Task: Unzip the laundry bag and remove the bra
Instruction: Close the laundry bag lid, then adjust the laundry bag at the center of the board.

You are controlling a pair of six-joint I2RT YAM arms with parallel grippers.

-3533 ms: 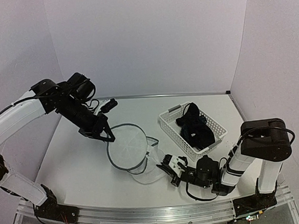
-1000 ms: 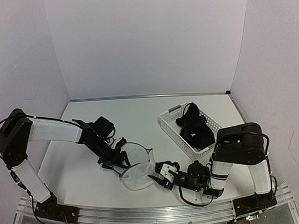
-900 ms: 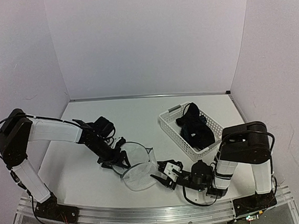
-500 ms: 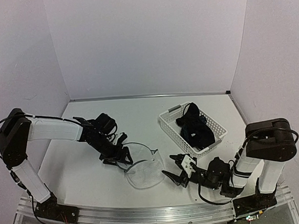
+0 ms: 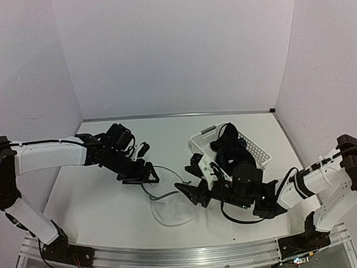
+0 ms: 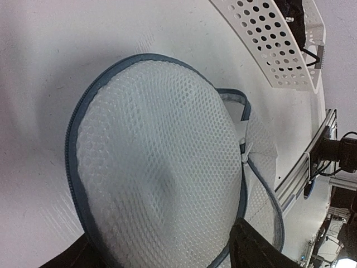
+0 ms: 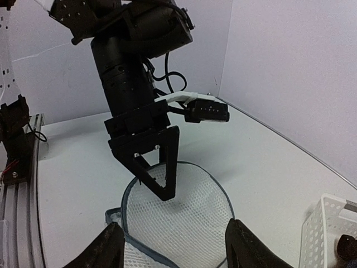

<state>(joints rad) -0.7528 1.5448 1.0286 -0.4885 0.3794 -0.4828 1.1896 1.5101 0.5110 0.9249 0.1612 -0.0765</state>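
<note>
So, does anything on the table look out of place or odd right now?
The laundry bag is partly propped up, its rims askew and one mesh panel flopped aside. The bra sits bunched in the white basket, a strap looping up above the rim. Nothing looks spilled or torn.

Table (image 5: 91, 201): laundry bag (image 5: 171, 205), basket (image 5: 257, 148).

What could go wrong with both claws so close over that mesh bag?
The left gripper hangs open at the rim of the laundry bag, so its fingers might snag the mesh. The right gripper is close by, also open; the two could collide.
</note>
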